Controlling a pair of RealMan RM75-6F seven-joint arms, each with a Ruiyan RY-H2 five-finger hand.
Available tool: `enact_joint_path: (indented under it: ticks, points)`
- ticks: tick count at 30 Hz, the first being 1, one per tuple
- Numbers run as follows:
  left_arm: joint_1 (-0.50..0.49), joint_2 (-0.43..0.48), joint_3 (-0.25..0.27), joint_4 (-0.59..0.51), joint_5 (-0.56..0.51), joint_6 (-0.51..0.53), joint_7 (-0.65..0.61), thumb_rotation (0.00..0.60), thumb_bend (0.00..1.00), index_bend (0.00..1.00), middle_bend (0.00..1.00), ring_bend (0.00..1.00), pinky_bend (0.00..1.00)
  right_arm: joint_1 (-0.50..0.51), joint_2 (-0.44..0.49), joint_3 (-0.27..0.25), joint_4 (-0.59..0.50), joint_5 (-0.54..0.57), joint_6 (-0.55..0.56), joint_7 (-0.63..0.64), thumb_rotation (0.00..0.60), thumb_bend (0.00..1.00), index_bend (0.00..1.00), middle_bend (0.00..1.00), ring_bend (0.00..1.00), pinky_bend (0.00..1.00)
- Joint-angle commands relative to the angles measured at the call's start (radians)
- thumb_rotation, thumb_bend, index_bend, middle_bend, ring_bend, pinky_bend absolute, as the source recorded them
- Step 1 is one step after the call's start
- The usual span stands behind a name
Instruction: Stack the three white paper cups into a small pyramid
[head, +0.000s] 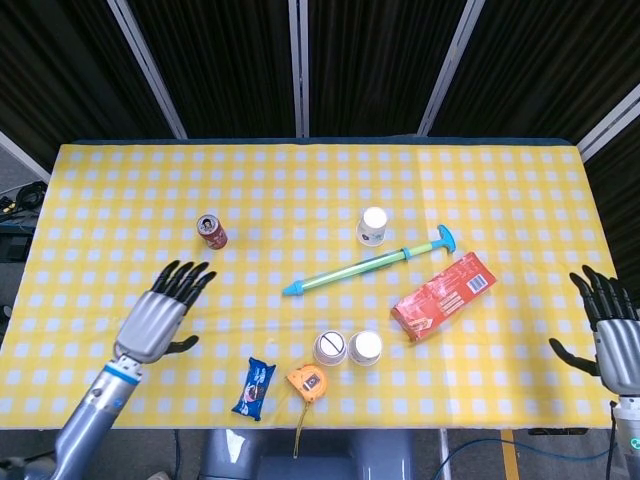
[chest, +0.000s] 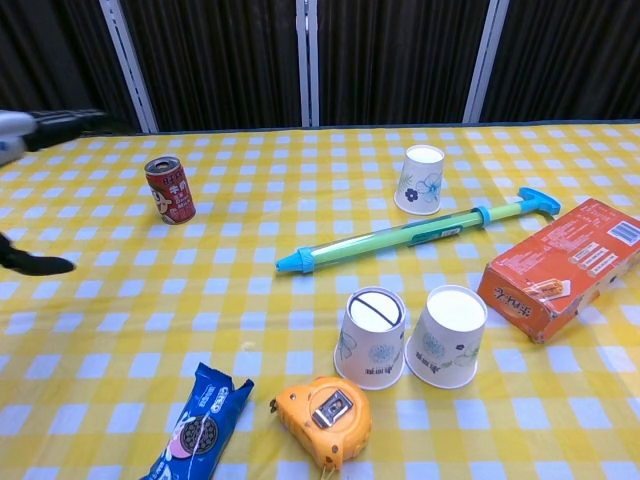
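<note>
A: Where are the cups?

B: 2 stand upside down, side by side and touching or nearly so, near the front edge: the left cup (chest: 371, 338) and the right cup (chest: 447, 336). The 3rd cup (chest: 419, 180) is well apart, farther back, just behind the pump (chest: 415, 238).

A: And the hands?

B: The left hand (head: 160, 312) is off to the left over the cloth (head: 120, 200), fingers spread, holding nothing. The right hand (head: 612, 335) is at the right edge, also spread and empty.

A: So which step is this?

B: By my reading, the base looks laid and only the top cup is missing. Nothing is stacked yet.

A: What does the next move need?

B: A reach to the 3rd cup, a light grasp on its wall so the paper doesn't crush, then a lift clear of the pump and a placement bridging both bases. The box (chest: 566, 267) sits near the right cup, so approach from above.
</note>
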Motion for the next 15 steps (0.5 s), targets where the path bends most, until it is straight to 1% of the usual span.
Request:
enact_joint_path:
  ticks: [1, 4, 5, 6, 8, 10, 12, 15]
  points:
    - [0.092, 0.057, 0.057, 0.058, 0.067, 0.075, -0.105, 0.6, 0.17, 0.05, 0.0, 0.0, 0.0, 0.034, -0.003, 0.012, -0.035, -0.004, -0.034, -0.033, 0.6, 0.1, 0.06, 0.0, 0.0, 0.0]
    - [0.122, 0.073, 0.055, 0.085, 0.088, 0.093, -0.157, 0.6, 0.17, 0.05, 0.0, 0.0, 0.0, 0.082, 0.002, 0.032, -0.083, -0.008, -0.082, -0.086, 0.6, 0.1, 0.09, 0.0, 0.0, 0.0]
    - [0.133, 0.074, 0.05, 0.1, 0.092, 0.097, -0.18, 0.6, 0.17, 0.05, 0.0, 0.0, 0.0, 0.109, 0.005, 0.045, -0.11, -0.006, -0.108, -0.115, 0.6, 0.1, 0.1, 0.0, 0.0, 0.0]
    - [0.141, 0.08, 0.043, 0.115, 0.084, 0.097, -0.202, 0.6, 0.17, 0.05, 0.0, 0.0, 0.0, 0.167, 0.002, 0.071, -0.146, -0.019, -0.159, -0.156, 0.6, 0.1, 0.11, 0.0, 0.0, 0.0]
    - [0.148, 0.086, 0.03, 0.138, 0.085, 0.088, -0.242, 0.6, 0.17, 0.05, 0.0, 0.0, 0.0, 0.248, -0.006, 0.12, -0.208, 0.046, -0.265, -0.245, 0.6, 0.1, 0.12, 0.0, 0.0, 0.0]
    - [0.153, 0.091, 0.019, 0.146, 0.083, 0.078, -0.261, 0.6, 0.17, 0.05, 0.0, 0.0, 0.0, 0.299, -0.018, 0.149, -0.242, 0.1, -0.333, -0.297, 0.6, 0.1, 0.14, 0.0, 0.0, 0.0]
    - [0.157, 0.095, 0.009, 0.153, 0.082, 0.068, -0.275, 0.6, 0.17, 0.05, 0.0, 0.0, 0.0, 0.351, -0.038, 0.175, -0.261, 0.157, -0.397, -0.34, 0.6, 0.1, 0.14, 0.0, 0.0, 0.01]
    - [0.165, 0.097, -0.008, 0.162, 0.08, 0.056, -0.283, 0.6, 0.17, 0.05, 0.0, 0.0, 0.0, 0.442, -0.082, 0.214, -0.257, 0.249, -0.498, -0.396, 0.6, 0.1, 0.16, 0.0, 0.0, 0.01]
